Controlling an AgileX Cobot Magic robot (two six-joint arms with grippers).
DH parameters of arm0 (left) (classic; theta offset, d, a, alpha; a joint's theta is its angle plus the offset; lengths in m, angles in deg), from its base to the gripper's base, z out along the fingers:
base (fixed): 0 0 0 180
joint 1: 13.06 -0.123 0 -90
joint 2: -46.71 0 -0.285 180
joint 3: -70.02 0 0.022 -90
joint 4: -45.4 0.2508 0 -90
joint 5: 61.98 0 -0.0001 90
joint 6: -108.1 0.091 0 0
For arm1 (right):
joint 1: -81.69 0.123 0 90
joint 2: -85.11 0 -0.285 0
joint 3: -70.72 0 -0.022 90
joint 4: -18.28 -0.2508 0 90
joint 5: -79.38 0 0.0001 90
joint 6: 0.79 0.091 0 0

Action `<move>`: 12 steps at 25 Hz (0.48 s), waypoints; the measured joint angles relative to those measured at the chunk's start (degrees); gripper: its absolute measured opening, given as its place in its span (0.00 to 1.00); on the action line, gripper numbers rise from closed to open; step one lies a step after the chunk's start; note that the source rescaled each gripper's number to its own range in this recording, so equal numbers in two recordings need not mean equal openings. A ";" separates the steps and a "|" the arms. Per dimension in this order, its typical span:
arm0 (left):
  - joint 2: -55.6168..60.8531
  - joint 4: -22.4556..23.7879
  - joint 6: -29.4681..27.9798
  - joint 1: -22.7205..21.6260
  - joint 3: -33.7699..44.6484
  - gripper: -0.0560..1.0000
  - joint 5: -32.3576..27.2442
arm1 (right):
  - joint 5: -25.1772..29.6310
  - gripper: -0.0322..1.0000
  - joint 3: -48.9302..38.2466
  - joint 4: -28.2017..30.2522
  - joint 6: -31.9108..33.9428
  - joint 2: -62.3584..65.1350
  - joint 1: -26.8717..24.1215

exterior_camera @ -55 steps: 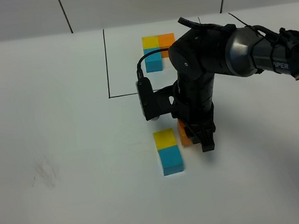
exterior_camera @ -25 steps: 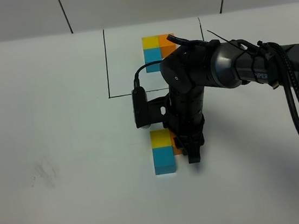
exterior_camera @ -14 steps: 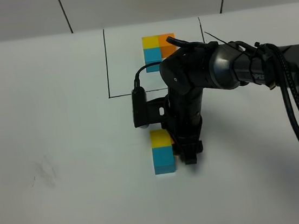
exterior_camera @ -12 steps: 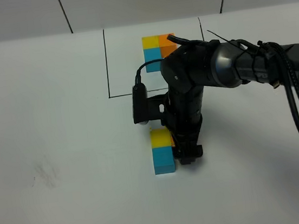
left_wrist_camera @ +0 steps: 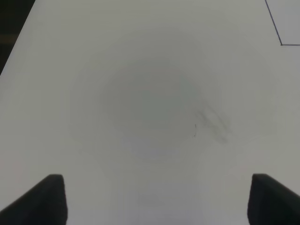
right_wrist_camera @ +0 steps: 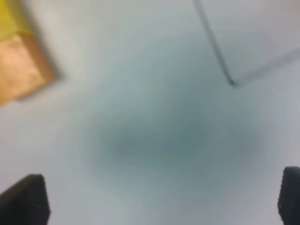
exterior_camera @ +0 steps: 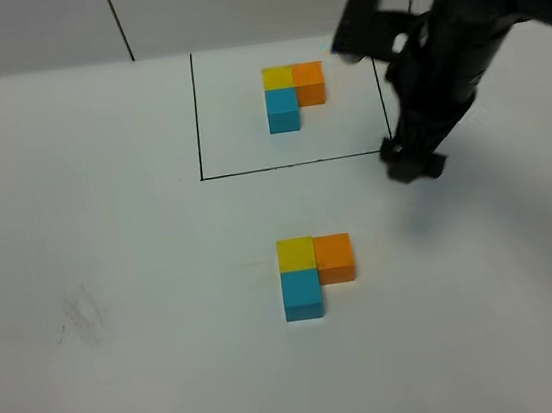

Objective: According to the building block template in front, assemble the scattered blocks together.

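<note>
I see the three loose cubes joined in an L on the white table (exterior_camera: 127, 386): yellow cube (exterior_camera: 296, 253) touching the orange cube (exterior_camera: 335, 257) at its 3 o'clock and the cyan-blue cube (exterior_camera: 302, 293) at its 6 o'clock. The black-framed block template (exterior_camera: 292, 94) lies at 12 o'clock from them. My right tool (exterior_camera: 413, 161) hangs open and empty at the frame's corner; left tool (left_wrist_camera: 154, 197) open over bare table.

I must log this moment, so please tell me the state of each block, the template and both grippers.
yellow block: touching cyan and orange.
cyan block: in place.
orange block: released, beside yellow.
template: untouched in its frame.
right gripper: open, empty, raised.
left gripper: open, empty.
</note>
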 joint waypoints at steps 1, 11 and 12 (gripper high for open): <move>0.00 0.00 0.00 0.00 0.00 0.67 0.00 | 0.11 1.00 -1.12 0.06 0.57 2.99 -2.56; 0.00 0.00 0.04 0.00 0.00 0.67 0.00 | -0.08 1.00 -21.61 1.27 1.53 41.70 -37.22; 0.00 0.00 0.04 0.00 0.00 0.67 0.00 | -0.14 1.00 -23.58 1.37 2.11 45.86 -39.29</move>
